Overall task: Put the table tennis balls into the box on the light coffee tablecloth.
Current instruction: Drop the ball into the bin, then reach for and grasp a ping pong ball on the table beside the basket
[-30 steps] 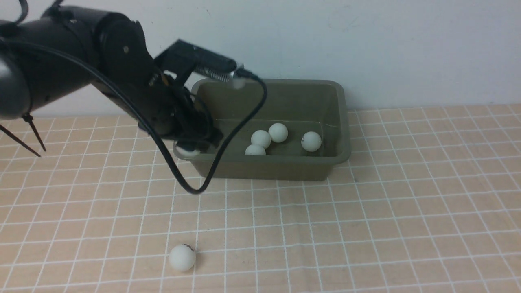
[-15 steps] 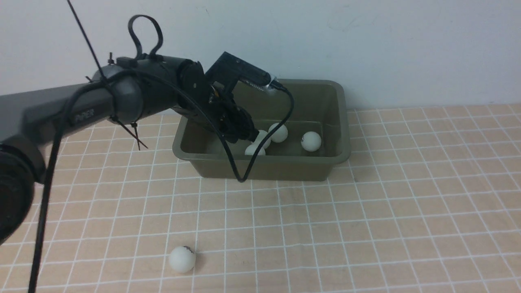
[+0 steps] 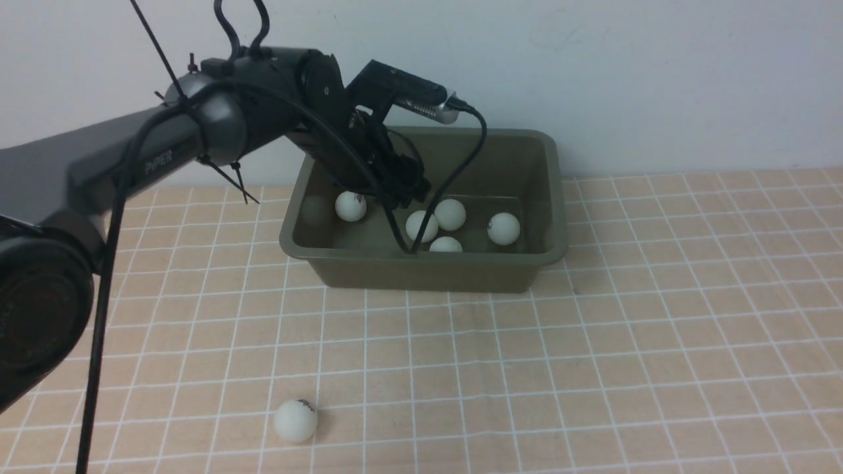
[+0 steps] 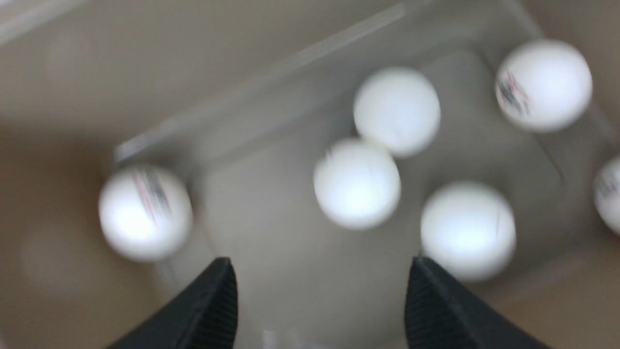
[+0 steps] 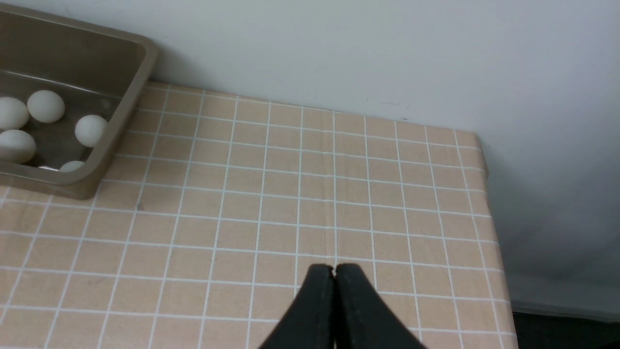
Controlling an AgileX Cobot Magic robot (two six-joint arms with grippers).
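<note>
Balls (image 3: 448, 214) lie in the box (image 3: 428, 270) under the left gripper (image 4: 320, 271), spread empty as for dropping. Right gripper (image 5: 334, 271) idles, pinched closed; one ball (image 3: 295, 419) lies outside the box.

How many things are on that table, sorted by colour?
White table tennis balls: 7 (6 in the box, 1 on the tablecloth)
Olive-green box: 1
Peach checked tablecloth: 1
Total: 9
</note>
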